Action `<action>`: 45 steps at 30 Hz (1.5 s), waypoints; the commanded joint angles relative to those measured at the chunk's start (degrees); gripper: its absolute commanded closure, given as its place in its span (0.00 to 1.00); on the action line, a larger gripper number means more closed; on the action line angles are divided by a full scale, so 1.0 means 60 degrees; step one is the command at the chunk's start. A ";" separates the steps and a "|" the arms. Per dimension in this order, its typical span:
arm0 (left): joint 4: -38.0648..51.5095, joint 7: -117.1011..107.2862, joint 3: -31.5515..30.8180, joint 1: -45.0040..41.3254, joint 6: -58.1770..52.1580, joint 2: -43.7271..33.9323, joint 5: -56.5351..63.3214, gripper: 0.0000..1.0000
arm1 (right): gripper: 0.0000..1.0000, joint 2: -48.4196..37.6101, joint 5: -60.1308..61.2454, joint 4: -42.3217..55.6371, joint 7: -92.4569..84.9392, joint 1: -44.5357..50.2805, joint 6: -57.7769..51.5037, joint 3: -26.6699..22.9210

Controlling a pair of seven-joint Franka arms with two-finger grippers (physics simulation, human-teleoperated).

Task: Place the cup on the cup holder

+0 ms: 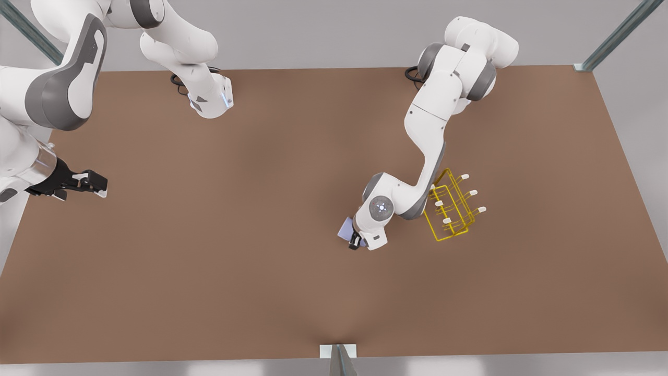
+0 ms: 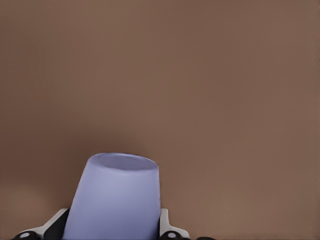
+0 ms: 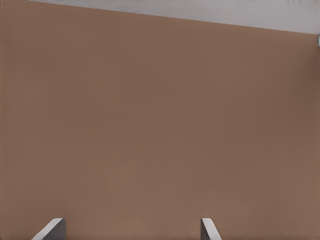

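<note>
The lavender-blue cup (image 1: 345, 228) sits between the fingers of my left gripper (image 1: 355, 237), right of the table's centre in the front view. The left wrist view has the cup (image 2: 117, 200) close up, with the left gripper (image 2: 114, 227) shut on its sides, one finger (image 2: 170, 227) on each flank. Just to the front view's right of that arm, the yellow wire cup holder (image 1: 447, 221) stands with its white-capped prongs. My right gripper (image 1: 96, 184) waits near the table's edge on the front view's left. It is open (image 3: 131, 230) over bare table.
The brown table (image 1: 235, 271) stretches wide on all sides. The left arm's elbow and forearm (image 1: 417, 193) overlap the holder's near side. A metal bracket (image 1: 338, 351) sits at the table's front edge, and frame posts (image 1: 616, 36) rise at the back corners.
</note>
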 commanded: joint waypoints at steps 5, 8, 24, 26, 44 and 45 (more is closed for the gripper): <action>-0.0003 -0.0025 0.0000 -0.0075 0.0361 0.0147 0.0061 0.13 | 0.00 -0.0011 0.0006 0.0003 0.0070 0.0000 0.0044 -0.0002; -0.0018 -0.0025 0.0000 -0.0192 0.0742 0.0250 0.0017 0.13 | 0.00 -0.0011 0.0006 0.0018 0.0070 0.0000 0.0073 -0.0002; 0.1418 -0.0420 0.0717 -0.0396 -0.7284 -0.1244 0.6344 0.18 | 0.00 0.0018 0.0006 0.0003 0.0070 -0.0014 0.0424 -0.0002; 0.1301 -0.0640 0.0703 -0.0734 -0.8178 -0.1361 0.8058 0.18 | 0.00 0.0018 0.0006 0.0003 0.0070 -0.0014 0.0424 -0.0002; 0.0056 -0.7803 0.2153 -0.1188 -0.9380 -0.1610 1.3464 0.22 | 0.00 0.0018 0.0006 0.0003 0.0070 -0.0029 0.0454 -0.0002; 0.0085 -0.7847 0.2153 -0.1188 -0.9380 -0.1434 1.3655 0.22 | 0.00 0.0018 0.0006 0.0003 0.0070 -0.0029 0.0454 -0.0002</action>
